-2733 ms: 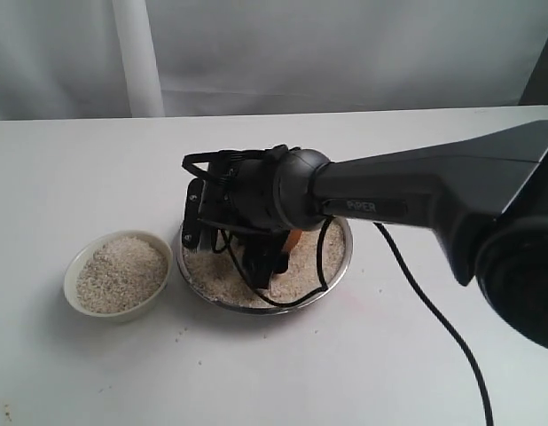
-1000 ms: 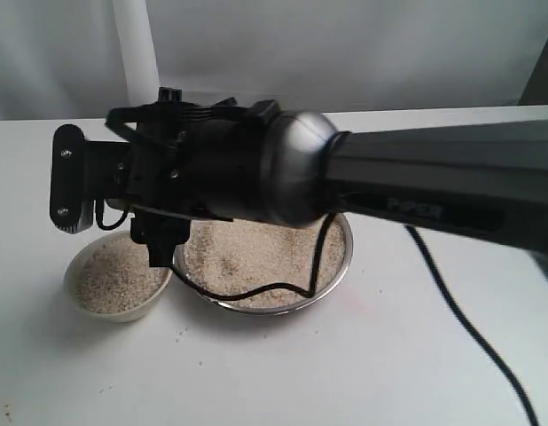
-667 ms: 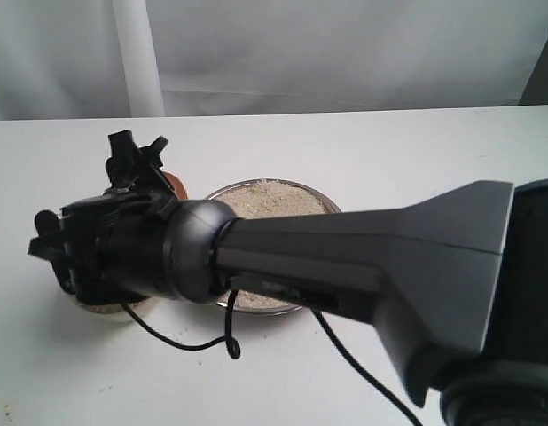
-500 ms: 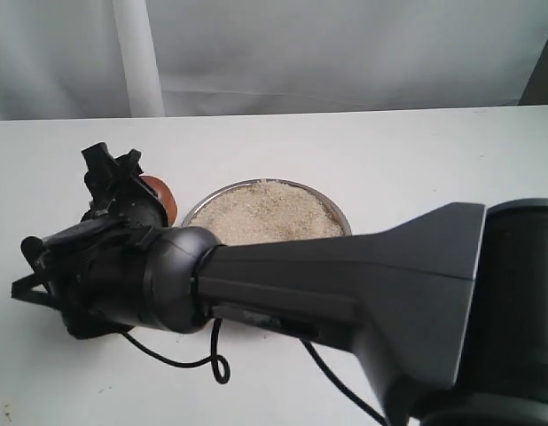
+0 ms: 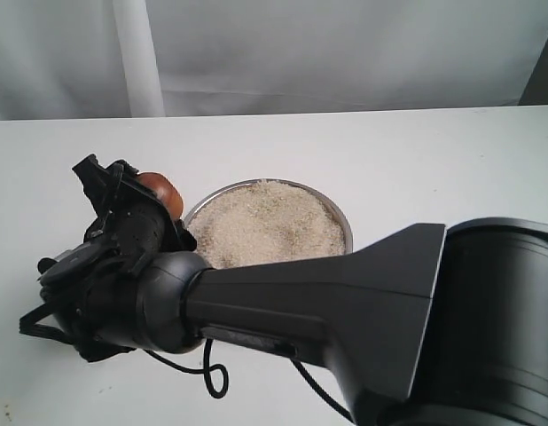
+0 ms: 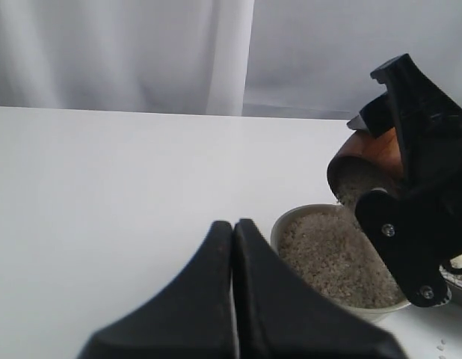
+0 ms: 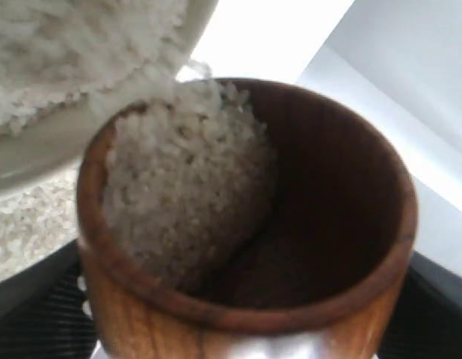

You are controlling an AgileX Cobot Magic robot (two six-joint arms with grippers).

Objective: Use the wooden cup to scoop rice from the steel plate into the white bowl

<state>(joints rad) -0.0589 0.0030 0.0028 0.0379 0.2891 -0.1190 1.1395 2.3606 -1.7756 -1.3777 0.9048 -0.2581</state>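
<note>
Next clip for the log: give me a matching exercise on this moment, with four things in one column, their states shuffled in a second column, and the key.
Things
1. wooden cup
2. white bowl
3. steel plate
4. left gripper

States
A. jaws together, holding nothing
B. tipped over, rice at its lip
C. shiny rim, wide bed of grains inside
D. just below the cup's mouth, nearly full of grains

Pairs: 1-B, 2-D, 3-C, 4-A
</note>
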